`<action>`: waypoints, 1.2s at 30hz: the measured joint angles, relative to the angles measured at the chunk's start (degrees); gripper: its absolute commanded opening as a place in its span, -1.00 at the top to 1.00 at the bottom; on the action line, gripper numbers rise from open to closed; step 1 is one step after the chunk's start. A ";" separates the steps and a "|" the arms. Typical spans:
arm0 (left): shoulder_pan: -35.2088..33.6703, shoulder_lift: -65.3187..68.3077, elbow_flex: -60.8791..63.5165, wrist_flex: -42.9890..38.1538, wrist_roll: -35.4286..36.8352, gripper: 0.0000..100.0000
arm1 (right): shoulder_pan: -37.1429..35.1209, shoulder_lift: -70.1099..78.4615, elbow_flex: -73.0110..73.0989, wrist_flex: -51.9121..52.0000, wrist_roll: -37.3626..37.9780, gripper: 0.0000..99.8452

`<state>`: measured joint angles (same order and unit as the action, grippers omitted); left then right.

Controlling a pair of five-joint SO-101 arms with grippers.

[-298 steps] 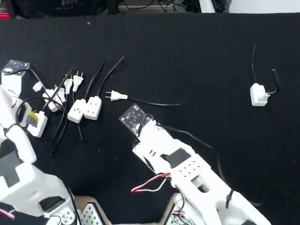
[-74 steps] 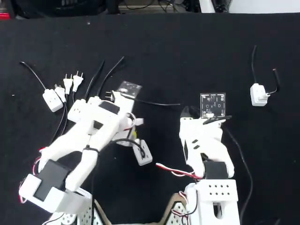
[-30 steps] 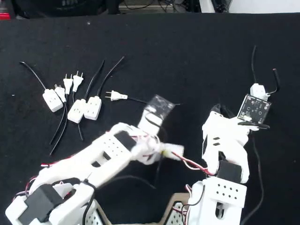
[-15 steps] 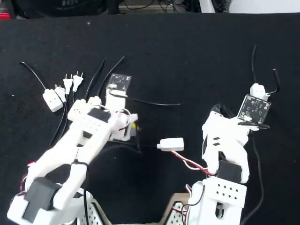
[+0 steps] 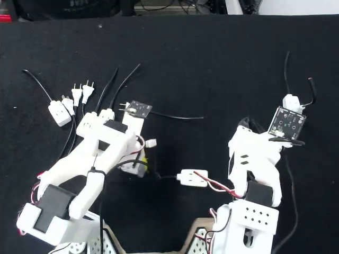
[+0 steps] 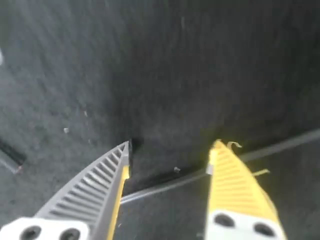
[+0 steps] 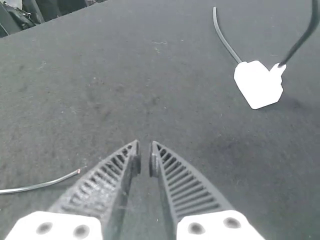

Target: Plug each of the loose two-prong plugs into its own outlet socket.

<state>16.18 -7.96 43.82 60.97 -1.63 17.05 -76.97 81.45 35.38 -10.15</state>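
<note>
Two loose two-prong plugs [image 5: 82,92] lie at the far left. A third plug [image 5: 126,107] peeks out beside my left arm's camera board. White outlet sockets rest nearby [image 5: 55,112], [image 5: 88,124]. Another white socket block [image 5: 192,178] lies near the front centre, its black cord [image 5: 165,177] running toward my left gripper [image 5: 139,165]. That gripper [image 6: 170,150] is open just above the cloth, with the thin cord [image 6: 165,182] crossing between its fingers. My right gripper [image 7: 143,156] is shut and empty, short of a white socket [image 7: 257,82] with a plug in it [image 5: 291,101].
Black cloth covers the table [image 5: 212,63]. Several black cords [image 5: 114,82] fan out around the left cluster, and one cord [image 5: 175,116] runs across the centre. A red-and-white arm wire [image 5: 214,185] drapes by the front socket block. Free room lies across the far middle.
My left arm swung from the centre back to the left and opened; the white socket block it carried now lies nearer the front edge. The right arm has stayed still over the last second.
</note>
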 measured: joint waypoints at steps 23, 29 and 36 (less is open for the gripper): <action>-8.44 -18.81 6.15 13.63 -37.54 0.50 | 0.00 0.00 0.00 0.00 0.00 0.94; -8.35 -12.31 9.93 3.60 -39.30 0.43 | 0.00 0.00 0.00 0.00 0.00 0.94; -8.26 -8.70 9.41 1.49 -37.54 0.43 | 0.00 0.00 0.00 0.00 0.00 0.94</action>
<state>7.91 -16.66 53.23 62.46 -39.16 17.05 -76.97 81.45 35.38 -10.15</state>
